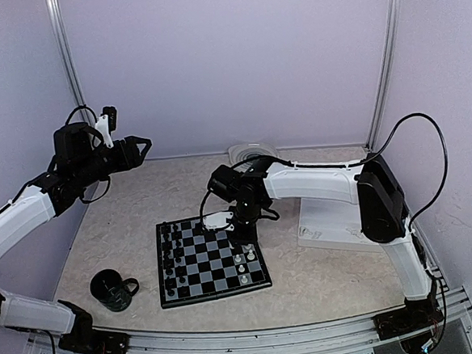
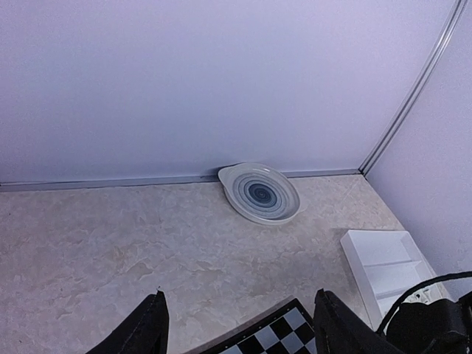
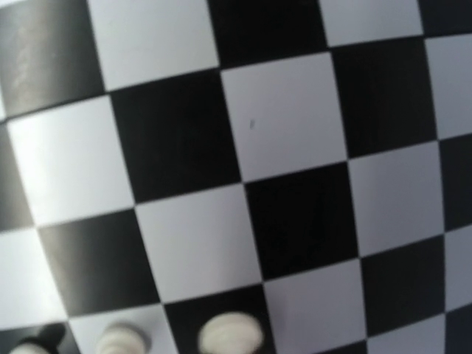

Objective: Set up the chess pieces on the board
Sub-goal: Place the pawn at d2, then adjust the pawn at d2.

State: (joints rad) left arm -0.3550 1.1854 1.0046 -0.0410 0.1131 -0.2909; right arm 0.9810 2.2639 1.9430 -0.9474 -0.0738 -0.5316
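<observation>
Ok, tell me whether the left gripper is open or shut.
Open. In the left wrist view the left gripper shows both fingers wide apart, with nothing held between them.

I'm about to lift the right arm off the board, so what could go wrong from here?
1. The right end effector sits low over the board, close to the white pieces; a sideways exit could topple them.
2. The views don't show whether its jaws are open, so a piece might come away with it.
</observation>
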